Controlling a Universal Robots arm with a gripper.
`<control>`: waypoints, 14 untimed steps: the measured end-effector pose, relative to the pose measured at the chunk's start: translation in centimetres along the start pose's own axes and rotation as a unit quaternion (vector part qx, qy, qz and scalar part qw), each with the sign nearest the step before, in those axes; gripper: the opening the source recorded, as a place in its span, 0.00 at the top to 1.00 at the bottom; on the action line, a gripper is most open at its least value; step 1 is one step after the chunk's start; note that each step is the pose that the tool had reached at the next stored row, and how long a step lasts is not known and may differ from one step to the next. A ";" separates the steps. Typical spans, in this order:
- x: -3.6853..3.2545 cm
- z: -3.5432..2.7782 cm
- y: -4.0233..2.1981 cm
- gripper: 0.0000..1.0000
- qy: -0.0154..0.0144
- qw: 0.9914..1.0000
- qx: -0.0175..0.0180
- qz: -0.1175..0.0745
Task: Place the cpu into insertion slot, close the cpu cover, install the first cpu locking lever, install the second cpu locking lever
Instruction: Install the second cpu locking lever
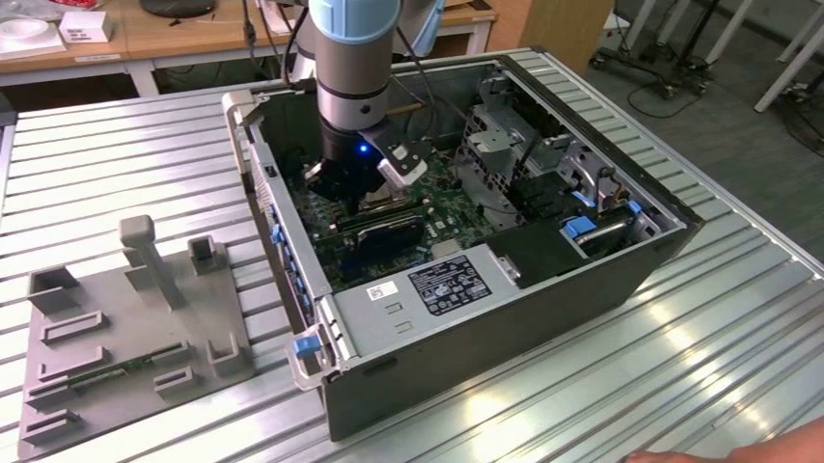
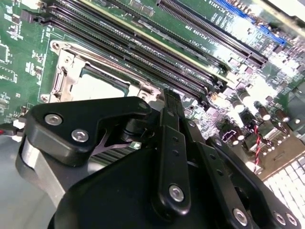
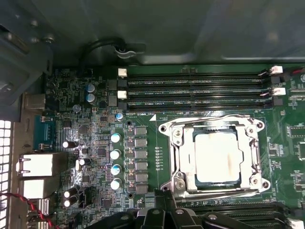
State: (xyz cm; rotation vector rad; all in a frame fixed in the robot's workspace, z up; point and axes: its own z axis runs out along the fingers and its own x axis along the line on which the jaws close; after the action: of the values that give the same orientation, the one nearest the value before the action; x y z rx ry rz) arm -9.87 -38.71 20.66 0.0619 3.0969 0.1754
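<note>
In the exterior view, the grey fixture tray [image 1: 123, 333] with its upright posts lies nearest the camera, on the slatted metal table [image 1: 721, 357] to the exterior view's left of the open computer case [image 1: 515, 289]. At the bottom edge, toward the exterior view's right, a person's hand [image 1: 747, 453] rests on the table. The robot arm [image 1: 354, 68] reaches down into the case, and its gripper [image 1: 350, 198] hangs low over the green motherboard [image 1: 445, 207], just beside the black memory slots [image 1: 380, 231]. The fingers are pressed together, with nothing between them.

In the second wrist view, the black linkage of the gripper [image 2: 171, 102] is closest to the lens. Behind it the motherboard [image 2: 19, 57] carries the insertion slot [image 2: 59, 78], with the pale top of the cpu [image 2: 97, 88] lying inside it and the silvery cpu cover [image 2: 102, 64] framing the chip. Long memory slots [image 2: 143, 40] run alongside.

In the first wrist view, black parts of the gripper [image 3: 162, 214] sit nearest, just beside one edge of the insertion slot [image 3: 178, 181]. The cpu [image 3: 215, 156] lies flat in the socket, and the cpu cover [image 3: 186, 155] lies down around it. Memory slots [image 3: 195, 88] lie beyond, and a row of round capacitors [image 3: 115, 160] stands to one side.
</note>
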 end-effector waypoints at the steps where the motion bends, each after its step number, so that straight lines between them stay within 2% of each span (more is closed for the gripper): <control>1: 0.00 -0.10 0.01 0.89 0.000 1.000 0.000 0.000; 8: -0.04 -0.17 0.02 0.89 0.000 1.000 0.000 0.000; 14: -1.15 -0.12 0.06 0.89 0.000 1.000 0.000 0.000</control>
State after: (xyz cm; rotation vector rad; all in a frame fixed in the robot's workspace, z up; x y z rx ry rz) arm -8.73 -38.71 20.83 0.0618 3.0970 0.1753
